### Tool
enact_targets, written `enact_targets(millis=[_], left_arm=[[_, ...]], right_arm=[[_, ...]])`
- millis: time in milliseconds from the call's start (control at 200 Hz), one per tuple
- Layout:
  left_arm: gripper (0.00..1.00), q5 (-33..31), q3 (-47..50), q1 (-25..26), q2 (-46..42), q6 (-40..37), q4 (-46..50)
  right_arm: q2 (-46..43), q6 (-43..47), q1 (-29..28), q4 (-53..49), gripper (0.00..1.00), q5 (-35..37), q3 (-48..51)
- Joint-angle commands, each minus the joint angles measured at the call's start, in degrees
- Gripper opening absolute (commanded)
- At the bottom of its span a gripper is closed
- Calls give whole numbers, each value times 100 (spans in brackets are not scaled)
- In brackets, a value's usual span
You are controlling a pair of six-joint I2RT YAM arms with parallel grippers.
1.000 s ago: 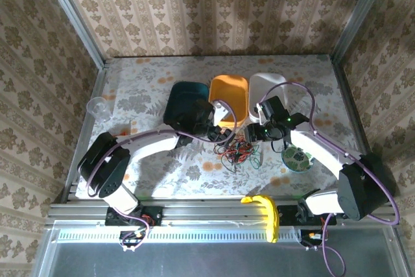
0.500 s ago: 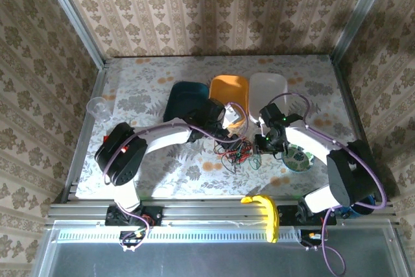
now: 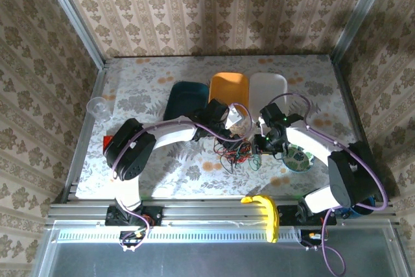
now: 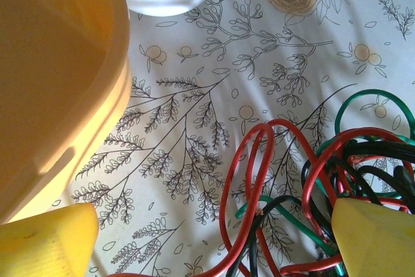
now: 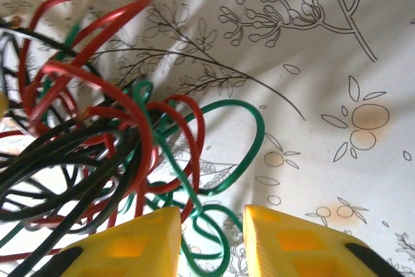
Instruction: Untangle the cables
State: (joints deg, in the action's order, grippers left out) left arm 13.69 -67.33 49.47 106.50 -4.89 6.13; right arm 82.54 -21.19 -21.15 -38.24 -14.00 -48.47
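Hovering low over the tangle, both grippers sit at the cables in the middle of the floral table.

From above, the red, green and black wires lie in one knotted heap just in front of the orange tray and the white tray, with the left gripper at the heap's far-left edge and the right gripper at its right edge. In the left wrist view the yellow fingertips stand spread wide, with red loops lying on the cloth between them. In the right wrist view the yellow pads are only narrowly parted; a green loop passes through the gap, unpinched, and the rest of the heap lies to the left.
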Motion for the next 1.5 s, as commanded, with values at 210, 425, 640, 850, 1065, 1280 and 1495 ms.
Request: enact_targets(millis=[210,425,640,850,1065,1280,1495], left_arm=[[82,-247,5,27,325,-170,206],[79,-332,88,25,372,-153,156],[69,-429,76,27,450,-197,203],[22,-540,28,34,606,-208,204],[0,-781,53,36,731,-181,197],[0,-955,192,29,737,-186,266],[0,-1035,435,21,684,-69,268]], right_arm=[[-376,140,-70,-617,37,-285,126],[191,110,-198,-258,38,-402,77],[414,112,-198,33,11,-367,-66],[39,157,-188,-197,0,85,-249],[-427,89,-45,-485,0,635,-512],[-824,-89,393,-511,0,1013,-661],[-1129,-256,886,-295,0,619,-624]])
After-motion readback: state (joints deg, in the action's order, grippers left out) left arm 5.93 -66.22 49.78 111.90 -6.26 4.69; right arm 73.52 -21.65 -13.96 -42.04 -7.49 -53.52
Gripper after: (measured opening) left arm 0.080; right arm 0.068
